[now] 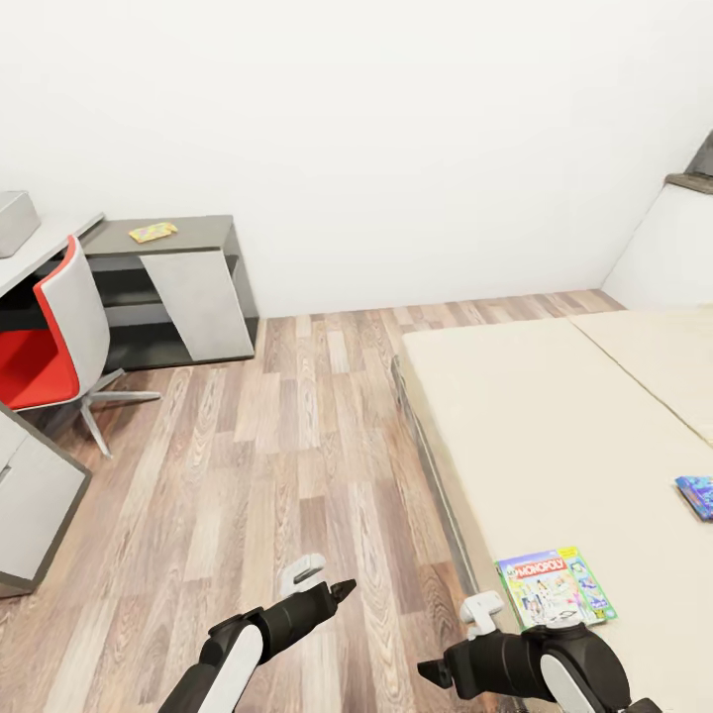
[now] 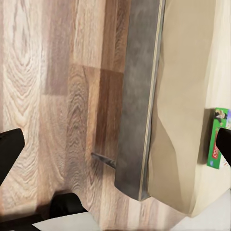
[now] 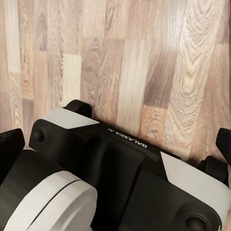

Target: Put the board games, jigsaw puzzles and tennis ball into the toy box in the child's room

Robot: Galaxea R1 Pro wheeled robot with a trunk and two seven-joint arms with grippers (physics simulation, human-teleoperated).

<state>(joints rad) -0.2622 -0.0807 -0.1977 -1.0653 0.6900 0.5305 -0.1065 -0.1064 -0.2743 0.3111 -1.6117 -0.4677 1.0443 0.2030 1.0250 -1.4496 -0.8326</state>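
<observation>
Both end effectors point(image 1: 342, 590) point(image 1: 428, 671) seemingly open, holding nothing

Both arms low, fingers point(image 2: 10, 150) apart

The setting is a bedroom in a home, furnished for a child. Evidence: a wide low bed point(image 1: 555, 446) with a plain beige mattress stands on a wood-plank floor point(image 1: 287, 465) against plain white walls. Two board games lie on the mattress: a Monopoly box point(image 1: 555, 586) near the foot edge and a blue box point(image 1: 697, 494) toward the middle. A red and grey swivel chair point(image 1: 59, 347) stands at the white-topped bench point(image 1: 45, 248). A low dark grey cabinet point(image 1: 183, 287) carries a colourful flat box point(image 1: 152, 232) on its top.
</observation>
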